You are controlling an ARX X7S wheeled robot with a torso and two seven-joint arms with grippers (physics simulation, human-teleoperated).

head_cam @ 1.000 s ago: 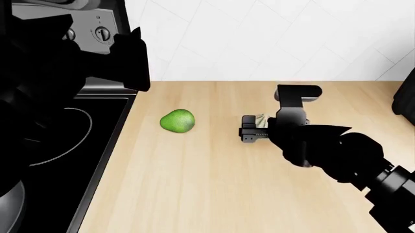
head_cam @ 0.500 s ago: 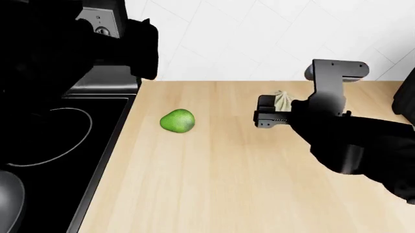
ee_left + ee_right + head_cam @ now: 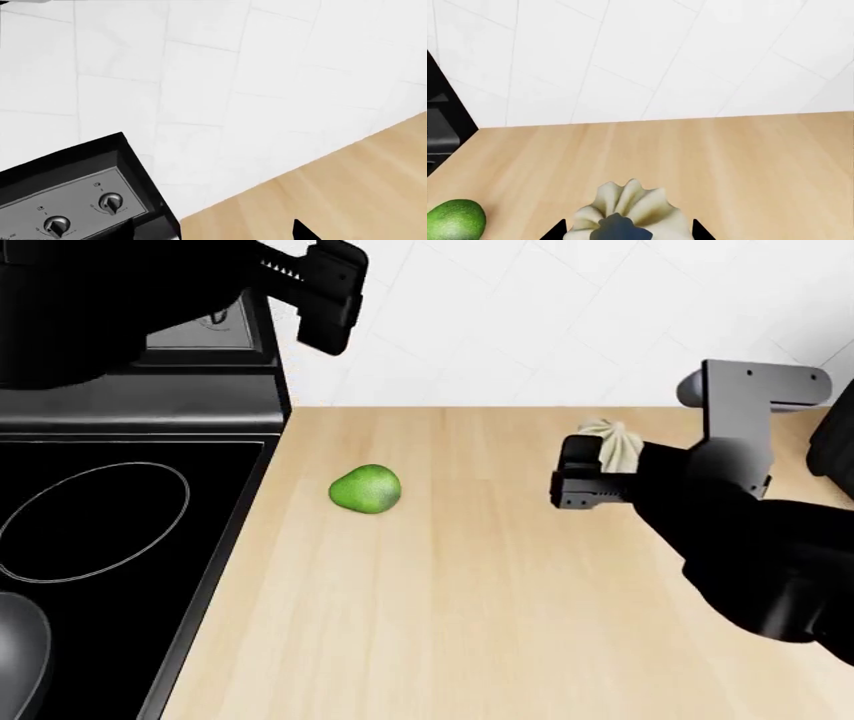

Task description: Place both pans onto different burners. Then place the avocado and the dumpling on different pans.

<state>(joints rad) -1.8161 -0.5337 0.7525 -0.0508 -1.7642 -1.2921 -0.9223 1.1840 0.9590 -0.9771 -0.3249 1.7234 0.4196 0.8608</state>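
The right claw [image 3: 597, 478] is now carrying the dumpling [image 3: 615, 449] above the wooden table [image 3: 454, 620]; one second ago the dumpling was lying low on the table between the fingers, and since then it is rising and moving a little to the right. In the right wrist view the claw is pinching the dumpling [image 3: 627, 210] at both sides, and its pleated top is pointing up. So I judge the grasp is holding, and the next need is to carry it across to a pan.

The left claw [image 3: 324, 292] is also lifting; it is now high in front of the white wall, near the stove knobs [image 3: 110, 202]. I cannot tell if it is spread or pressed together.

The avocado [image 3: 366, 489] is staying in the same place on the table, just beside the cooktop edge. One burner [image 3: 91, 522] circle is showing empty. Only a dark grey rim of a pan [image 3: 19, 660] is showing at the lower left corner, on the cooktop.
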